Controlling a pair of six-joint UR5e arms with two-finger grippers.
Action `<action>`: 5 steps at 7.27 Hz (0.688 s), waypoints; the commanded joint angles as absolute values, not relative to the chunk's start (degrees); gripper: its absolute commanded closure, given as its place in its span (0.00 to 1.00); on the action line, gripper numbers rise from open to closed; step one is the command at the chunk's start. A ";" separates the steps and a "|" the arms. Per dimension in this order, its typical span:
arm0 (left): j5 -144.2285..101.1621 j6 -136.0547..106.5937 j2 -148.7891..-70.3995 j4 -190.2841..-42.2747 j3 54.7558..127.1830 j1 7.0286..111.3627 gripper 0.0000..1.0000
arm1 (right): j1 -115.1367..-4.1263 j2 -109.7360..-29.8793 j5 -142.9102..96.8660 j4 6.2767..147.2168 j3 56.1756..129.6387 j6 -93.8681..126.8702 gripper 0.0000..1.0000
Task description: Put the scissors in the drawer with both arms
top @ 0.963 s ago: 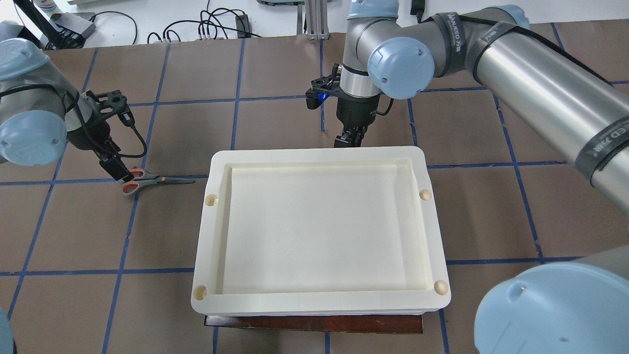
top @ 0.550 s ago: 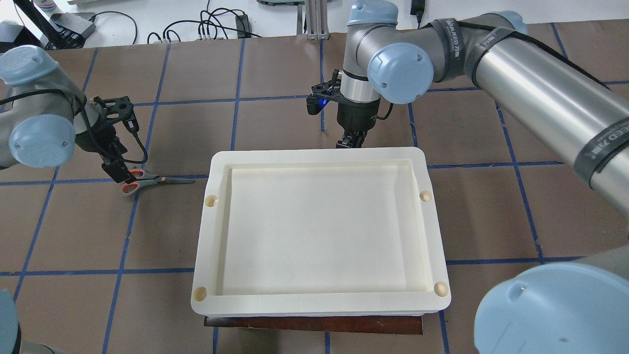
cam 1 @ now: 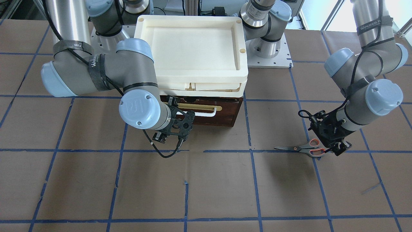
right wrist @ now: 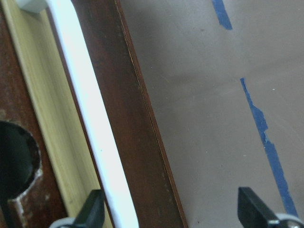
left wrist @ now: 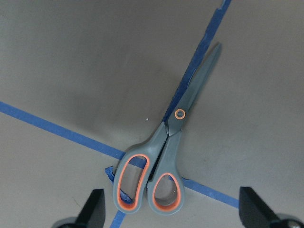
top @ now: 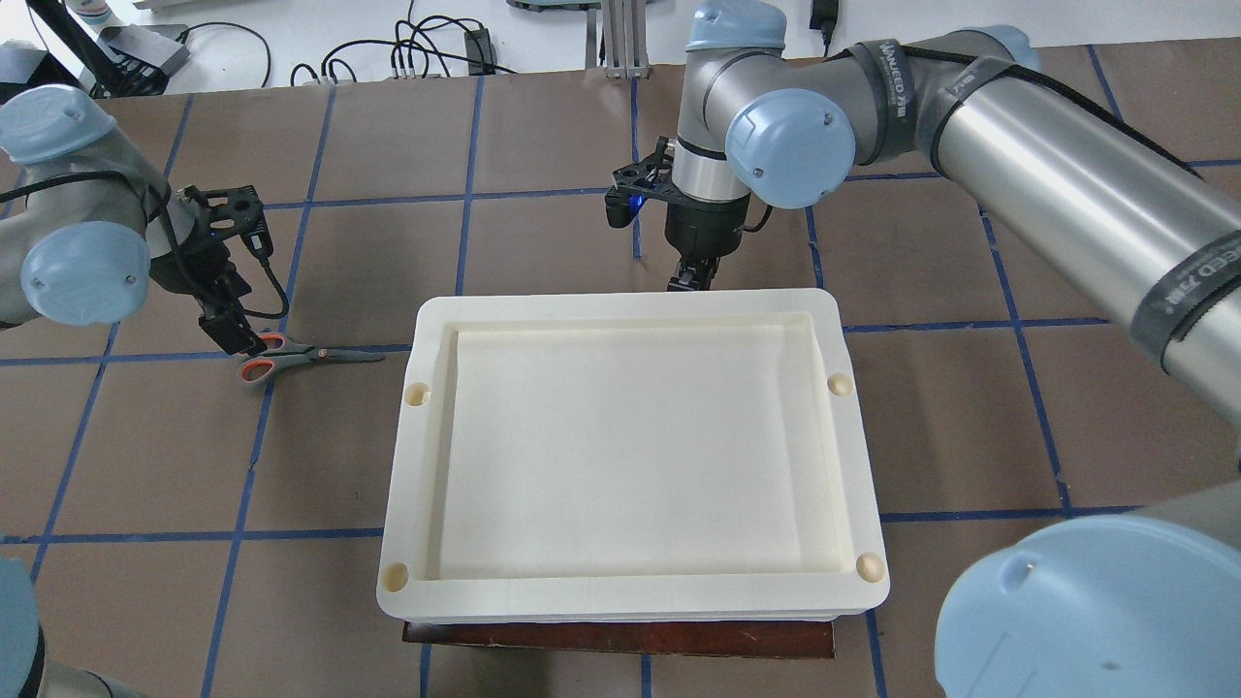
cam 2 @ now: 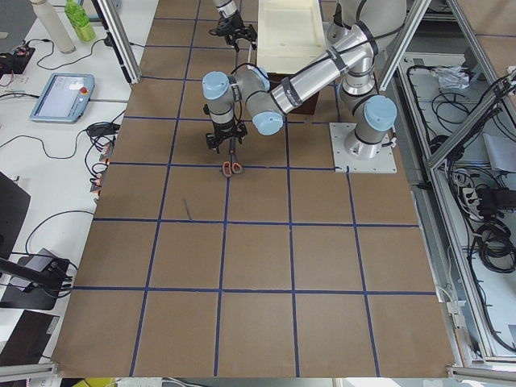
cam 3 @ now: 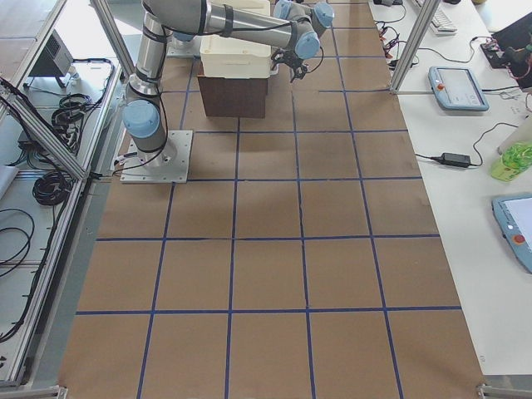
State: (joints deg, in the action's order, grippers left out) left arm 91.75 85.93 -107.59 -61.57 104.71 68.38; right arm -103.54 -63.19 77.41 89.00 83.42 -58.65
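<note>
Stack of cream trays [top: 620, 601] sits over the drawer [cam 1: 230, 111], which looks shut. By its white handle [right wrist: 95, 137] hangs the right gripper [top: 686, 281], fingers spread wide. Low over the scissors [left wrist: 164, 156] hovers the left gripper [top: 231, 334], also spread and touching nothing. The scissors lie flat on the table [top: 582, 233], well off to the drawer's left. Judgement: centre on the loops, drop straight, pinch near the pivot to stop swivel. Strap [top: 897, 68] reads "WANJEED"; joint cap [cam 1: 133, 104] is marked "UR".

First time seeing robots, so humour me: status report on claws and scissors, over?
Left claw open over scissors, flat on table, ungripped. Right claw open at white bar handle; drawer looks shut. Cream trays stacked atop it.
</note>
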 commanded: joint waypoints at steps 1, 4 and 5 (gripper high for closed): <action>91.84 91.09 -109.94 -58.99 104.94 68.38 0.00 | -103.54 -63.19 77.34 90.78 84.55 -58.80 0.00; 91.84 97.62 -110.57 -58.45 106.87 69.34 0.00 | -103.54 -63.11 77.52 93.14 84.73 -58.89 0.00; 91.76 99.21 -110.57 -56.88 107.83 69.35 0.00 | -103.54 -62.50 77.78 93.51 84.29 -58.89 0.00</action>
